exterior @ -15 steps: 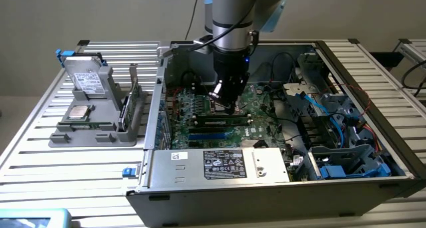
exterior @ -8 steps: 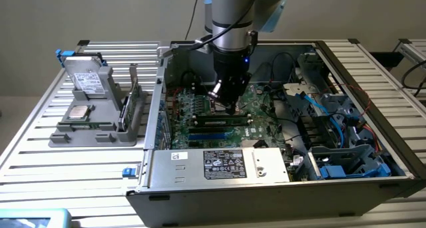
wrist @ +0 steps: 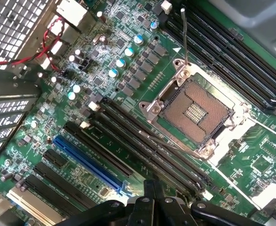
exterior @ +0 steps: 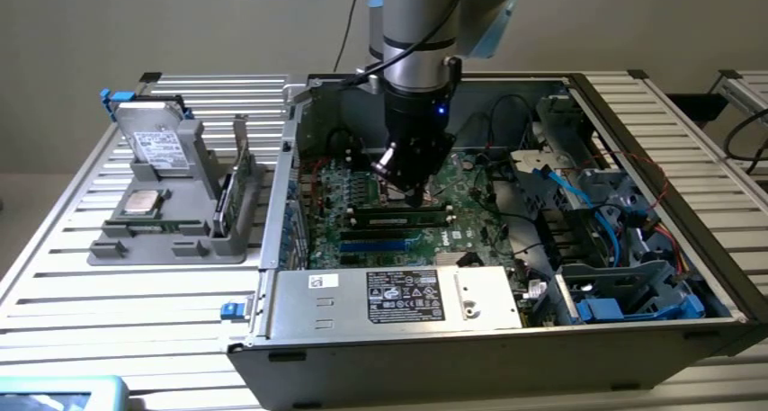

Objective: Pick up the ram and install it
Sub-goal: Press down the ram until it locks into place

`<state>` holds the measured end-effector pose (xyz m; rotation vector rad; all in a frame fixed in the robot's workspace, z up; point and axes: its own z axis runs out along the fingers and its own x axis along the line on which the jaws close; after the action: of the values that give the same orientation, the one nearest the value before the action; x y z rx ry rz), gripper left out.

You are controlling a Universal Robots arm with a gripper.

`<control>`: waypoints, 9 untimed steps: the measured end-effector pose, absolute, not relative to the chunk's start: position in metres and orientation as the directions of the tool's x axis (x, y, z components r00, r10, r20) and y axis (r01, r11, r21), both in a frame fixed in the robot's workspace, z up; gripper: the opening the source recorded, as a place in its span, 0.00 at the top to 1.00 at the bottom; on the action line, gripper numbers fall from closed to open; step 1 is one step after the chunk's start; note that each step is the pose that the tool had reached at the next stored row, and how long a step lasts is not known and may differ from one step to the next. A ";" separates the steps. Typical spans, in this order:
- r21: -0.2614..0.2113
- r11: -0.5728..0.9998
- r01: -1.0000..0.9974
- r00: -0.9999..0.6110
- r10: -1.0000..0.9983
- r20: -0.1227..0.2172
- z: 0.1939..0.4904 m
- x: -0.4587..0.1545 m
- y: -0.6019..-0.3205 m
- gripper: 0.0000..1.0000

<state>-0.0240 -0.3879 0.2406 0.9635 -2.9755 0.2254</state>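
My gripper [exterior: 415, 192] hangs low inside the open computer case, just above the green motherboard [exterior: 474, 182]. In the wrist view its two black fingers [wrist: 150, 190] are pressed together with nothing between them. The ram [exterior: 402, 219], a long narrow green stick with black chips, sits along a memory slot just in front of the gripper, toward the case's front. In the wrist view the long black memory slots [wrist: 142, 146] run beside the open CPU socket [wrist: 194, 110]; I cannot tell the ram apart from them there.
A grey holder [exterior: 168, 240] stands at the exterior view's left with a silver drive [exterior: 156, 146], a CPU chip [exterior: 144, 202] and another thin board [exterior: 226, 200] on edge. The power supply box [exterior: 402, 296], cables [exterior: 552, 173] and blue drive bays [exterior: 624, 294] crowd the case.
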 end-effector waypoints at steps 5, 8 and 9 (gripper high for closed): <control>-0.135 0.841 -0.524 -0.851 -0.522 0.050 0.241 -0.024 -0.388 0.89; -0.135 0.863 -0.486 -0.873 -0.484 0.050 0.241 -0.024 -0.388 0.89; -0.135 0.870 -0.474 -0.880 -0.472 0.050 0.241 -0.024 -0.388 0.89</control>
<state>-0.0240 -0.3879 0.2406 0.7644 -3.0232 0.2237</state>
